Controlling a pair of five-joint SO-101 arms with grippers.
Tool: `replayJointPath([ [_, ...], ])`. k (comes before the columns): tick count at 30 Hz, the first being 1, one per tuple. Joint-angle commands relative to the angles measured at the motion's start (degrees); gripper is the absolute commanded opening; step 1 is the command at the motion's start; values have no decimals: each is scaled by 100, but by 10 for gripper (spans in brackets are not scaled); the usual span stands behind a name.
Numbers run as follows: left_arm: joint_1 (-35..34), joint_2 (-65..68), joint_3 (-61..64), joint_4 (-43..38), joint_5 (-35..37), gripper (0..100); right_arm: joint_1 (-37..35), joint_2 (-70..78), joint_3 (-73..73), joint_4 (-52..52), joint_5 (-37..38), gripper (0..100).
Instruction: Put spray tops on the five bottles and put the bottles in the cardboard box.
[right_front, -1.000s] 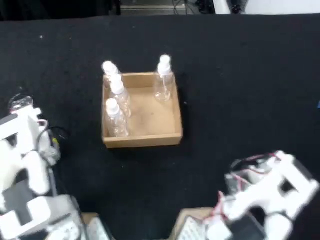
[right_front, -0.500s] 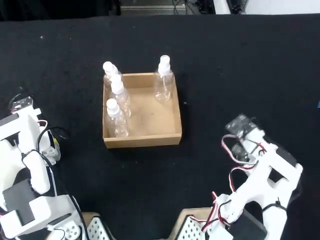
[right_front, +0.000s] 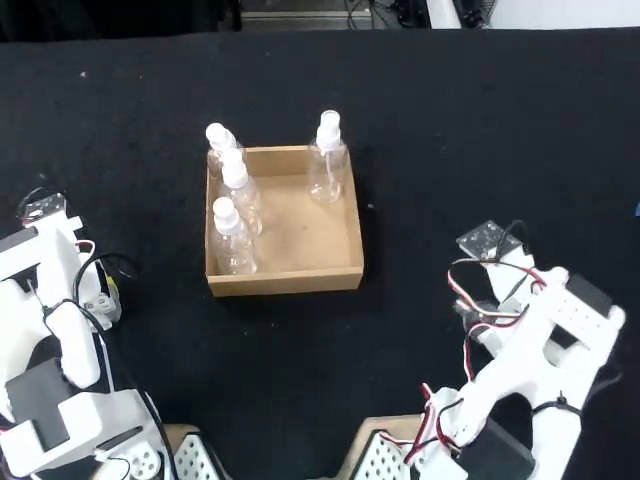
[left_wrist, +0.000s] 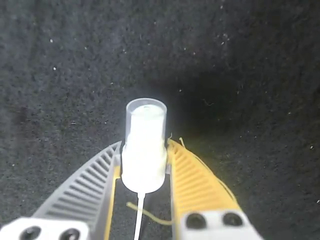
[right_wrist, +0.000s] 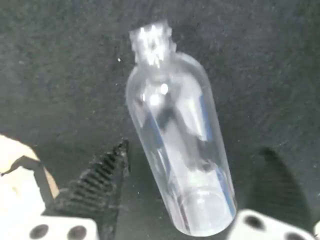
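The cardboard box (right_front: 285, 279) sits mid-table. Three capped clear bottles (right_front: 235, 190) stand along its left wall and one more (right_front: 328, 160) at its far right corner. Near the table's front left, my left gripper (left_wrist: 145, 144) (right_front: 40, 208) is shut on a white spray top (left_wrist: 146, 120) with a clear cap, its thin tube hanging down between the fingers. At the front right, my right gripper (right_wrist: 192, 150) (right_front: 487, 242) is open above an uncapped clear bottle (right_wrist: 175, 145), lying on the black cloth, neck pointing away from the wrist.
Black cloth (right_front: 450, 130) covers the table, with open room all round the box. The white arm bodies and their wires crowd the front left corner (right_front: 50, 380) and the front right corner (right_front: 530, 390).
The right arm has lifted and turned its gripper above the bottle. The left arm settled slightly and then stayed still with the spray top.
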Motion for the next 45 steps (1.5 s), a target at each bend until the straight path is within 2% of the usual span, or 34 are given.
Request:
replayJointPath([
  [1,31,-308,-92,-18,18,33,-53,-101,-585,554,-352,402],
  [6,31,-308,-92,-18,18,33,-70,-101,-1525,1160,-1152,402],
  [9,31,-308,-92,-18,18,33,-44,-101,-2132,1011,-1908,402],
  [14,31,-308,-101,-18,18,33,-97,-136,-2062,-369,-3499,402],
  [20,31,-308,-101,-18,18,33,-167,-119,-1393,-1714,-4202,402],
  [24,31,-308,-101,-35,18,33,-158,-110,-1279,-2593,-5160,402],
  [28,31,-308,-101,-26,18,33,-193,-101,-1244,-3007,-5864,402],
  [35,31,-308,-101,-44,18,33,-281,-101,-1253,-3007,-5934,402],
  [39,31,-308,-101,-53,18,33,-237,-127,-1270,-2813,-5459,402],
  [42,31,-308,-101,-53,18,33,-237,-145,-1288,-2286,-4712,402],
  [45,31,-308,-101,-53,18,33,-273,-136,-1288,-1451,-3446,402],
])
